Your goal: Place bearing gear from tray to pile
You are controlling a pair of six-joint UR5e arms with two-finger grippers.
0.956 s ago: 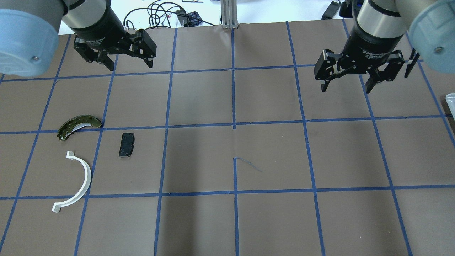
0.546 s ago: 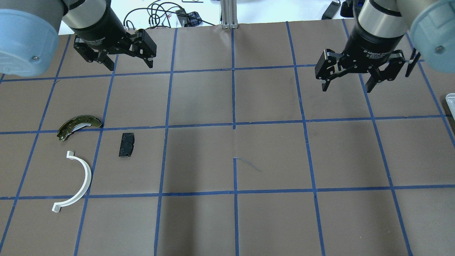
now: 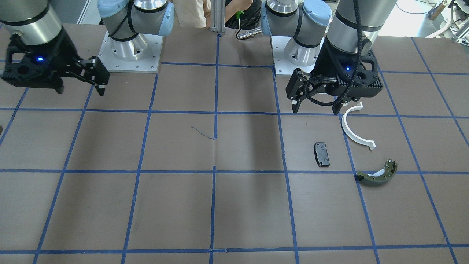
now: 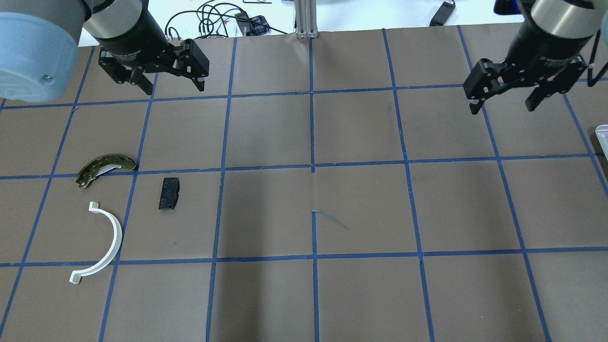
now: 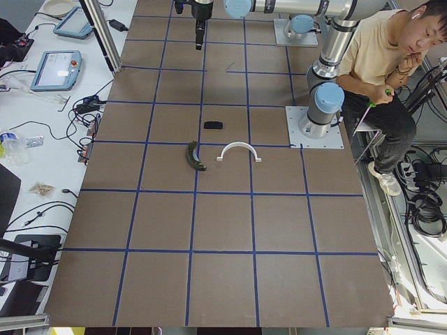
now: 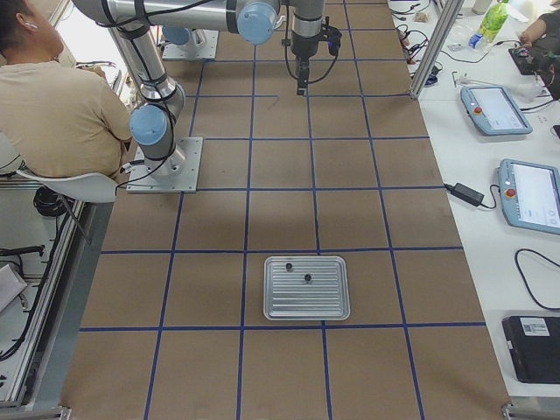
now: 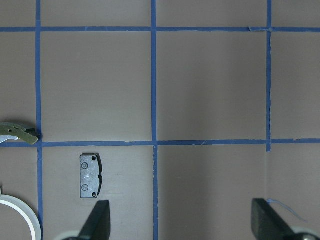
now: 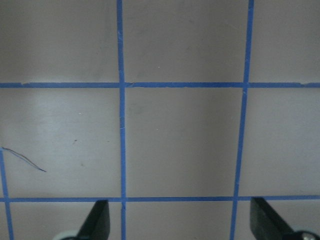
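at the overhead view's right edge the tray [image 4: 603, 131] is cut off; both pairs of jaws stand spread.

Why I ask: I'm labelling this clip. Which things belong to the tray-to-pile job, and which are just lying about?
Job: tray; two small dark parts on it, too small to identify; the pile's black pad, white half-ring, brake shoe; left gripper and right gripper, both open.
Lying about: cables, teach pendants.
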